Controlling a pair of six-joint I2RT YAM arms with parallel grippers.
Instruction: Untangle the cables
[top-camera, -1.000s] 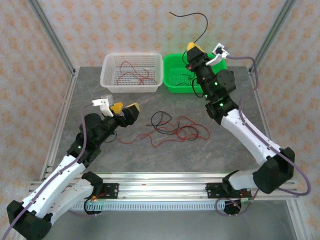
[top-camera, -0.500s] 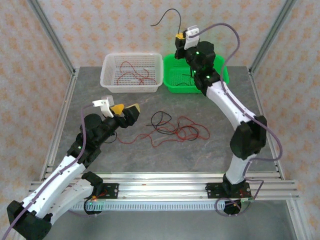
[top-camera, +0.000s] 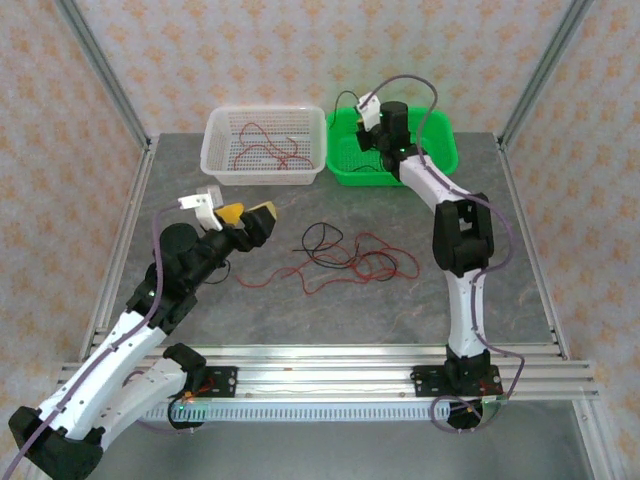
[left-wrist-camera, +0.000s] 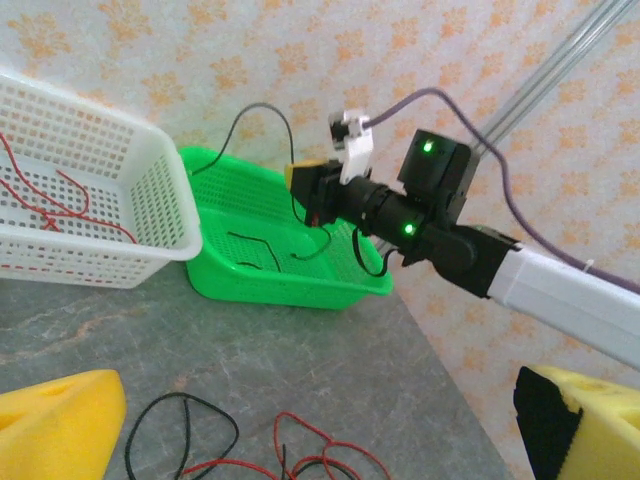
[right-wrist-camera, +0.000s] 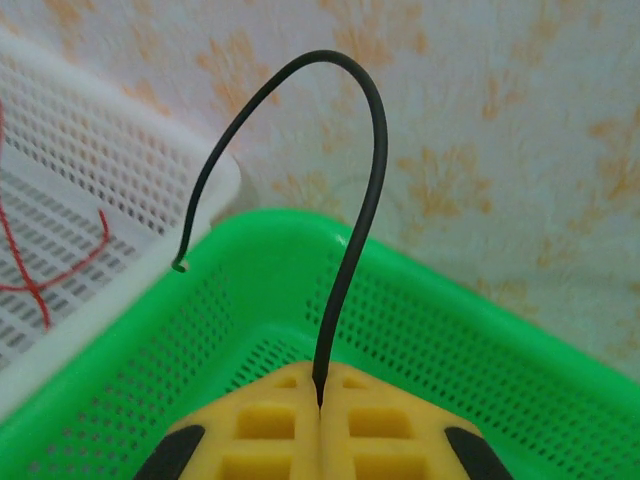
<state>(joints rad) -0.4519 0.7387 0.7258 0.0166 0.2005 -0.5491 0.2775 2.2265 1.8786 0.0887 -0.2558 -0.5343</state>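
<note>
thin red and black cables (top-camera: 350, 258) lie tangled on the table (top-camera: 250, 320); red wires (top-camera: 265, 150) rest in the white basket (top-camera: 215, 168); black wires (left-wrist-camera: 250, 242) in the green basket (left-wrist-camera: 300, 290). one black wire (right-wrist-camera: 365, 150) arches up, pinched in the right gripper (right-wrist-camera: 320, 398).

A loose tangle of red and black cables (top-camera: 350, 258) lies mid-table (top-camera: 250, 310), with the left gripper (top-camera: 250, 213) spread wide nearby. At the back, a white basket (top-camera: 262, 177) holds red wires (top-camera: 268, 150), and the right arm (top-camera: 425, 182) stretches over the green basket (top-camera: 360, 178).
</note>
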